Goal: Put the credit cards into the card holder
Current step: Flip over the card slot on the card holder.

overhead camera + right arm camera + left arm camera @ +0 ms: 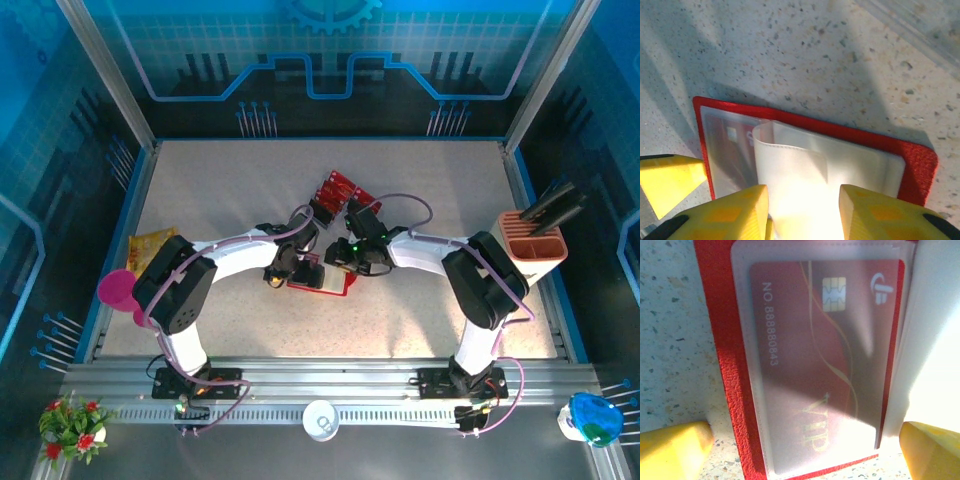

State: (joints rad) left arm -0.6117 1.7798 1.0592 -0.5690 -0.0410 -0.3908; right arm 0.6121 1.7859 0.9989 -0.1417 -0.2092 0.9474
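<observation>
The red card holder (338,284) lies open mid-table between both grippers. In the left wrist view its red cover (722,345) frames a clear pocket that holds one red credit card (815,355) with a chip and gold "VIP" lettering. My left gripper (805,457) is open, its yellow fingertips (675,447) wide apart over the holder's near edge. In the right wrist view the holder (920,160) shows pale pocket leaves (800,165) curled up between the fingers of my right gripper (805,215), which stand apart. More red credit cards (338,190) lie in a loose pile just behind the arms.
A salmon-pink compartment box (533,245) with black items stands at the right edge. A yellow snack packet (148,245) and a pink cup (118,290) sit at the left. A white cup (320,418) rests on the front rail.
</observation>
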